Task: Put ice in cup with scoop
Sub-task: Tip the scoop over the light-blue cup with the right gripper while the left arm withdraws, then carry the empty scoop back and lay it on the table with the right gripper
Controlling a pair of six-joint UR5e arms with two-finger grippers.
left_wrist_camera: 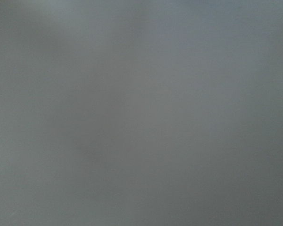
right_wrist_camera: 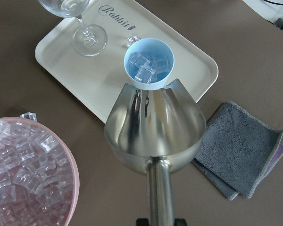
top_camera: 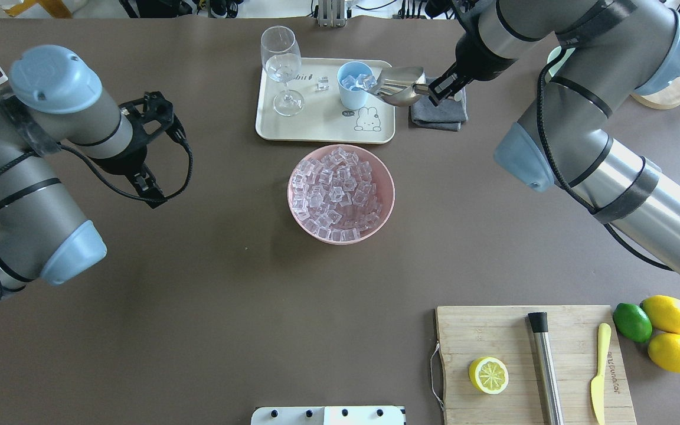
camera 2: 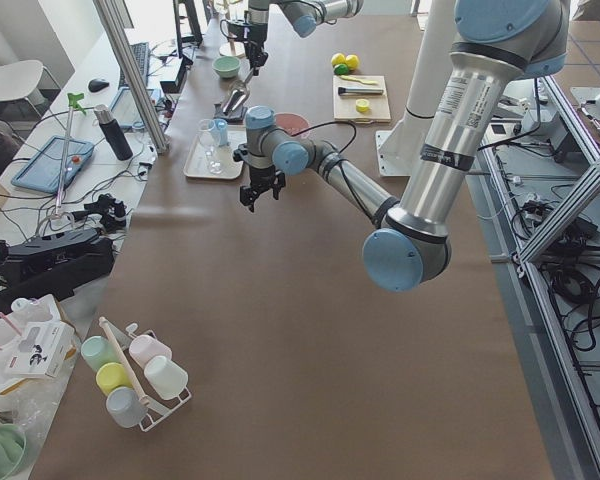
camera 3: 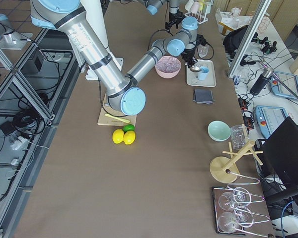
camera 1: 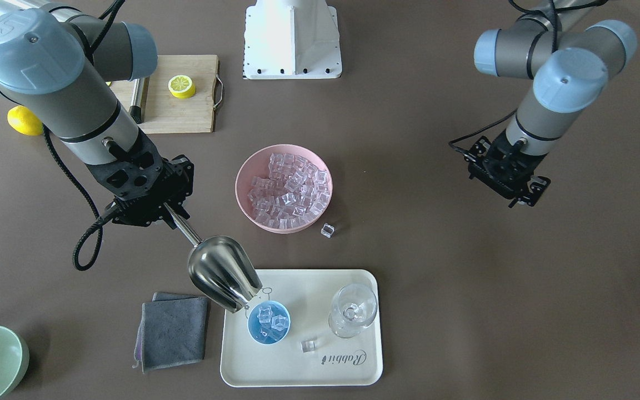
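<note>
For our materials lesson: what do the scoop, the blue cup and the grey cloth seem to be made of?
Scoop: probably polished steel; its surface mirrors the surroundings.
Cup: likely matte plastic, an even light blue without glare, though ceramic is possible.
Cloth: soft, microfibre-like fabric, with a fuzzy nap and a stitched edge.

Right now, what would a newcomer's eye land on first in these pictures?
The shiny scoop, held by the right gripper, is tipped at the rim of the blue cup on the cream tray, with a few ice cubes in the cup. Mid-table sits a pink bowl full of ice, one stray cube beside it.
</note>
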